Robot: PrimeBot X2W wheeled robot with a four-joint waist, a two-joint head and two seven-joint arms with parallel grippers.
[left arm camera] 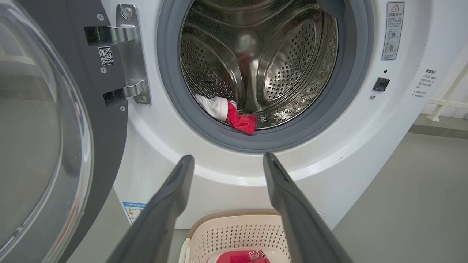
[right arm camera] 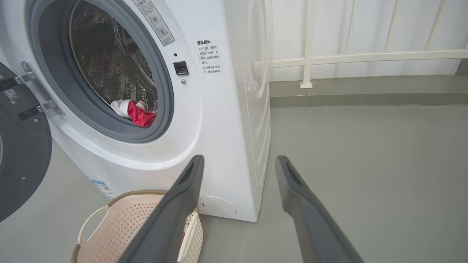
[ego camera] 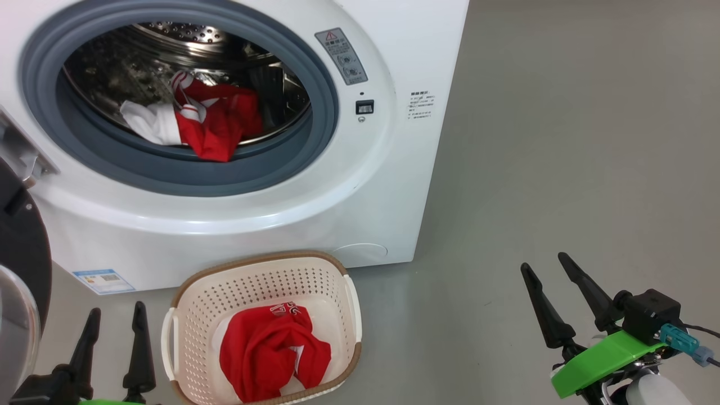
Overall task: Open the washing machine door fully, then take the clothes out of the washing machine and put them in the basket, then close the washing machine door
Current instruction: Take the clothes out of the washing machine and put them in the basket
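Left pincer and right pincer, both empty with fingers apart, low before the washing machine.
The washing machine door is swung wide on its hinge. One red garment lies in the basket on the floor, just beside the left pincer. More red and white clothes sit at the drum's front lip. Seemingly midway: those clothes are yet to be moved and the door yet to be closed.

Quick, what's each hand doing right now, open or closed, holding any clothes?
Left hand: open, holding nothing.
Right hand: open, holding nothing.
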